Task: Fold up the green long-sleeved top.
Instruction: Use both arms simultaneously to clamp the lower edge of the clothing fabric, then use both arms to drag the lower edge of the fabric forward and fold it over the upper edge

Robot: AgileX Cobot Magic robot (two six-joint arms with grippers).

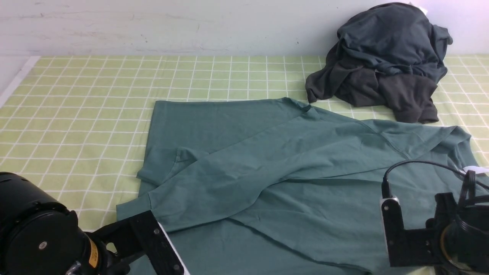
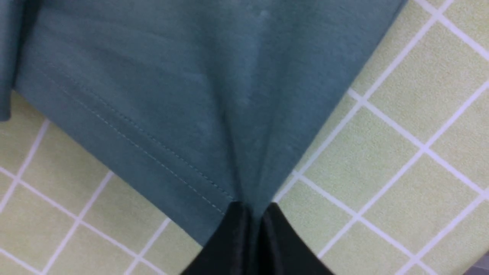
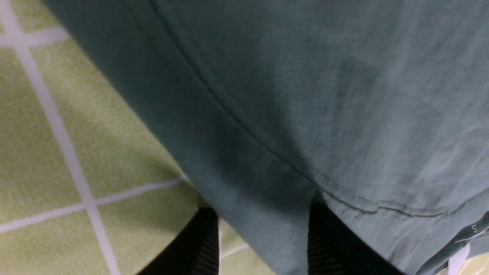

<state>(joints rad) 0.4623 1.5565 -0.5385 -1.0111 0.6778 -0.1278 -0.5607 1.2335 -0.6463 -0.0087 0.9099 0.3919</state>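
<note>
The yellow-green checked cloth (image 1: 95, 95) covers the table. On it the green long-sleeved top (image 1: 267, 160) lies spread from the centre to the near right, with one sleeve laid diagonally across its body. A heap of dark grey garments (image 1: 386, 61) sits far right, just beyond the top. At near left, the left gripper (image 2: 254, 208) is pinched together on the top's stitched hem. At near right, the right gripper (image 3: 263, 233) has its fingers apart (the top's edge lies loose between them). A small white label (image 1: 475, 169) shows nearby.

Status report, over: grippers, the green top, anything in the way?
Left gripper shut on green top, hem corner. Right gripper open, fabric edge between jaws. Sleeve folded across the body. Dark clothes pile near its far edge.
</note>
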